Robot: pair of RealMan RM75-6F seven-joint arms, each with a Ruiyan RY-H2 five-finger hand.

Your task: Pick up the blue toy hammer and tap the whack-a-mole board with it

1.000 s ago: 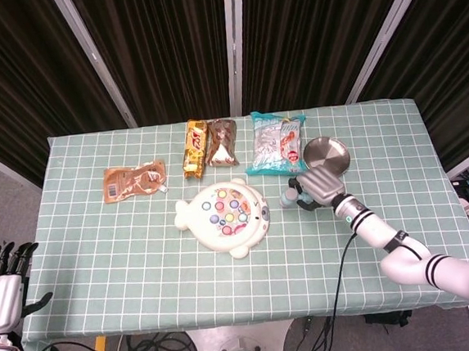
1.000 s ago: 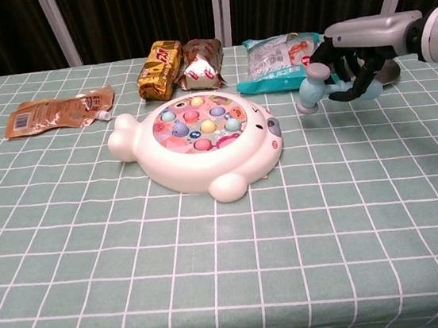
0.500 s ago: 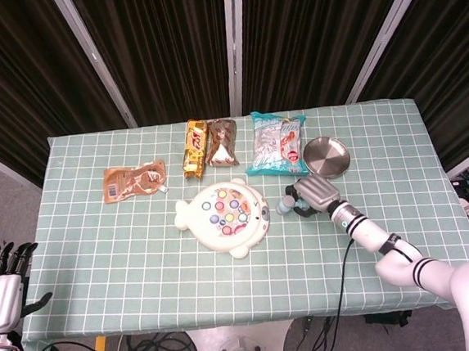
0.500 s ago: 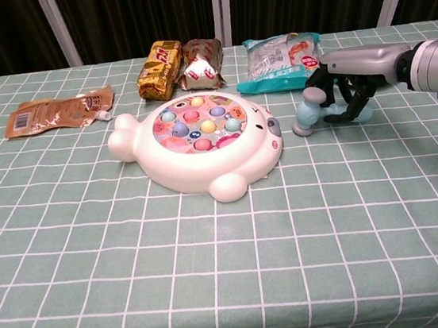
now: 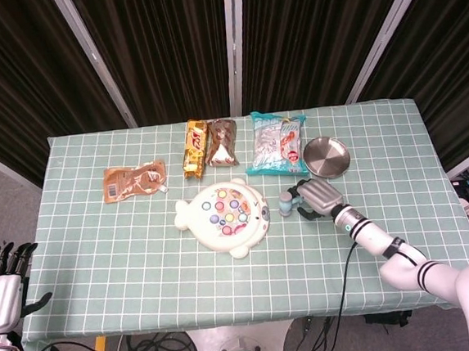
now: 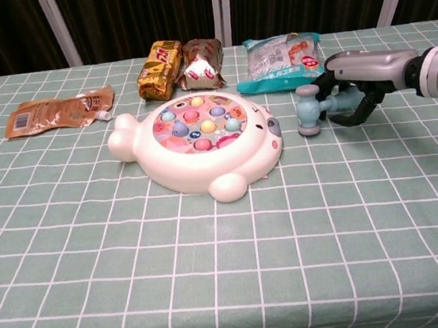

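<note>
The white whack-a-mole board, with its coloured buttons, lies mid-table. Just right of it is the blue toy hammer, its head upright and low, at or just above the cloth. My right hand grips the hammer's handle, fingers curled around it, and hides most of it. Off the table's near left corner, my left hand hangs with fingers apart and holds nothing; the chest view does not show it.
Along the back lie a brown pouch, a yellow snack pack, a brown snack pack and a blue-white bag. A metal plate sits behind my right hand.
My right hand has come down with the hammer, from above the table to near the cloth. The hammer head has turned upright and stays right of the board.
</note>
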